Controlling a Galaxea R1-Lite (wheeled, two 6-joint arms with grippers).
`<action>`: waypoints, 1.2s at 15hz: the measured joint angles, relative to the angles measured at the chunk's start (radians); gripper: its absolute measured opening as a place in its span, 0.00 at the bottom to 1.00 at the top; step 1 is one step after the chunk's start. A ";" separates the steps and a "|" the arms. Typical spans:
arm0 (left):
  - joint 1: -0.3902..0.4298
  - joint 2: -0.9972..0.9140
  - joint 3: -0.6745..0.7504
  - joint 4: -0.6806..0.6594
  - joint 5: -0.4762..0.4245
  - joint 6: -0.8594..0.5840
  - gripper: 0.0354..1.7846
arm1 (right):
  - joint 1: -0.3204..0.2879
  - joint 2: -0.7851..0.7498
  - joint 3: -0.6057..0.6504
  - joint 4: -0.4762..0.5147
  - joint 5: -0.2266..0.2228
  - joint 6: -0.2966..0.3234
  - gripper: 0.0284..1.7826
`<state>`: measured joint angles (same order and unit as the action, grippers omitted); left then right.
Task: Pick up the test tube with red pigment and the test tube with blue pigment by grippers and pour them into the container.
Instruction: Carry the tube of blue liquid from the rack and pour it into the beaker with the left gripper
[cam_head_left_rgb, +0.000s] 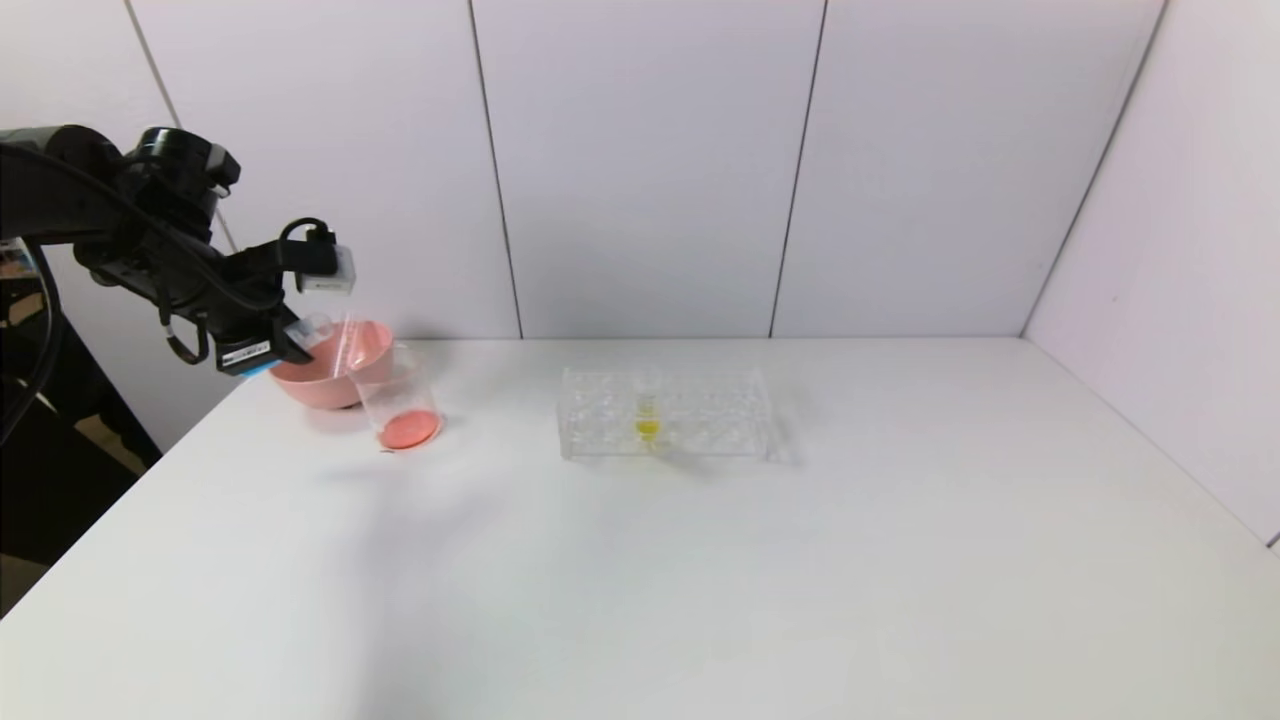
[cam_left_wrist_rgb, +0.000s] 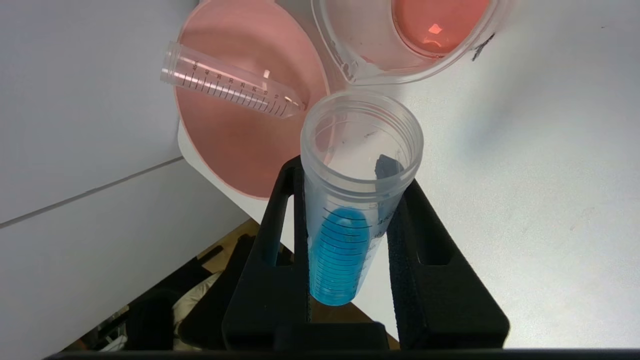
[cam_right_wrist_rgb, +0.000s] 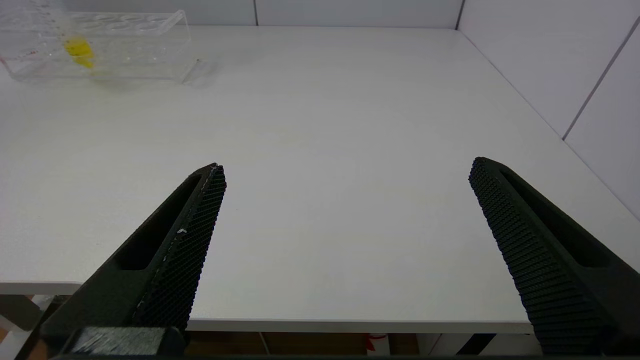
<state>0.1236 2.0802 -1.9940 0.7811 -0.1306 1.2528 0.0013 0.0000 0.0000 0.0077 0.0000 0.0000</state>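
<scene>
My left gripper (cam_left_wrist_rgb: 350, 175) is shut on the test tube with blue pigment (cam_left_wrist_rgb: 345, 250), whose open mouth points toward the container. In the head view the left gripper (cam_head_left_rgb: 290, 335) holds the blue tube (cam_head_left_rgb: 315, 328) tilted at the table's far left, just beside the container (cam_head_left_rgb: 400, 400). The container (cam_left_wrist_rgb: 350, 60) is a clear beaker with red liquid (cam_left_wrist_rgb: 435, 25) pooled at its bottom. The test tube with red pigment is out of view; an empty graduated tube (cam_left_wrist_rgb: 232, 87) lies in the pink bowl. My right gripper (cam_right_wrist_rgb: 347, 165) hangs open and empty over the table's near edge.
The pink bowl (cam_head_left_rgb: 325, 375) stands right behind the container, touching or nearly so. A clear tube rack (cam_head_left_rgb: 700, 415) sits mid-table with a yellow-liquid tube (cam_head_left_rgb: 647, 420) in it. The table's left edge (cam_head_left_rgb: 120, 500) runs under my left arm.
</scene>
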 joint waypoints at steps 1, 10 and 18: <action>-0.006 0.001 0.000 -0.004 0.013 -0.001 0.24 | 0.000 0.000 0.000 0.000 0.000 0.000 1.00; -0.033 0.018 0.000 -0.016 0.103 -0.022 0.24 | 0.000 0.000 0.000 0.000 0.000 0.000 1.00; -0.052 0.027 0.000 -0.018 0.141 -0.026 0.24 | 0.000 0.000 0.000 0.000 0.000 0.000 1.00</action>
<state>0.0717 2.1074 -1.9940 0.7634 0.0100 1.2266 0.0017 0.0000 0.0000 0.0077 0.0000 0.0000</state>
